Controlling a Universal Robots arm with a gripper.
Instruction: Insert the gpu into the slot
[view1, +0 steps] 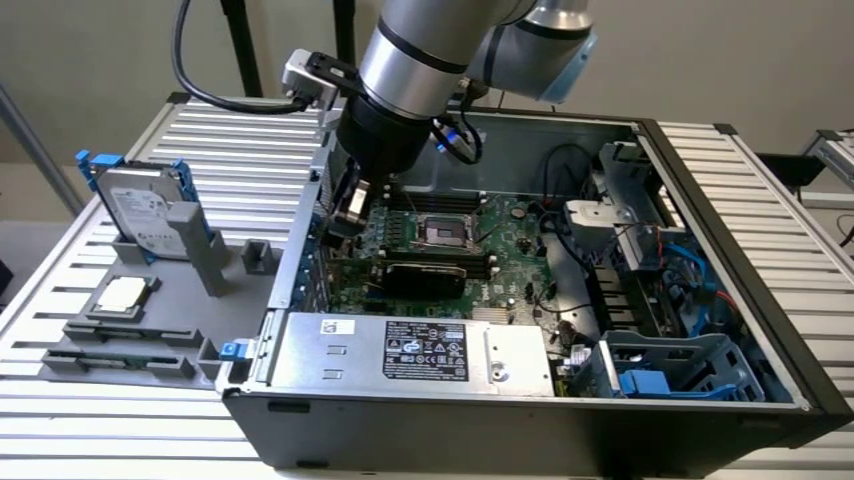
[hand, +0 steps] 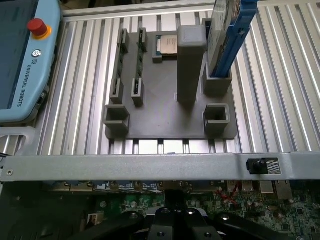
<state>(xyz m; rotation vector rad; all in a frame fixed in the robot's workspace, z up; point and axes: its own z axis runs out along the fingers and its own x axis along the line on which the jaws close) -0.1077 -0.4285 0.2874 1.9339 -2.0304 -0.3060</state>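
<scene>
Jaws pressed together, holding nothing I can make out, the gripper (view1: 350, 212) hangs low inside the open computer case (view1: 694, 330), over the green motherboard (view1: 514, 235) near the case wall that faces the grey fixture tray (hand: 165, 120). Close beside it the gpu (view1: 424, 277), a flat black card, already stands on the board between the silver CPU socket (view1: 442, 228) and the labelled power supply (view1: 414, 350), apparently seated; the slot under it is hidden. Outside, on the ribbed worktop (view1: 254, 130), the tray props a hard drive (view1: 138, 212) upright, ready for picking.
</scene>
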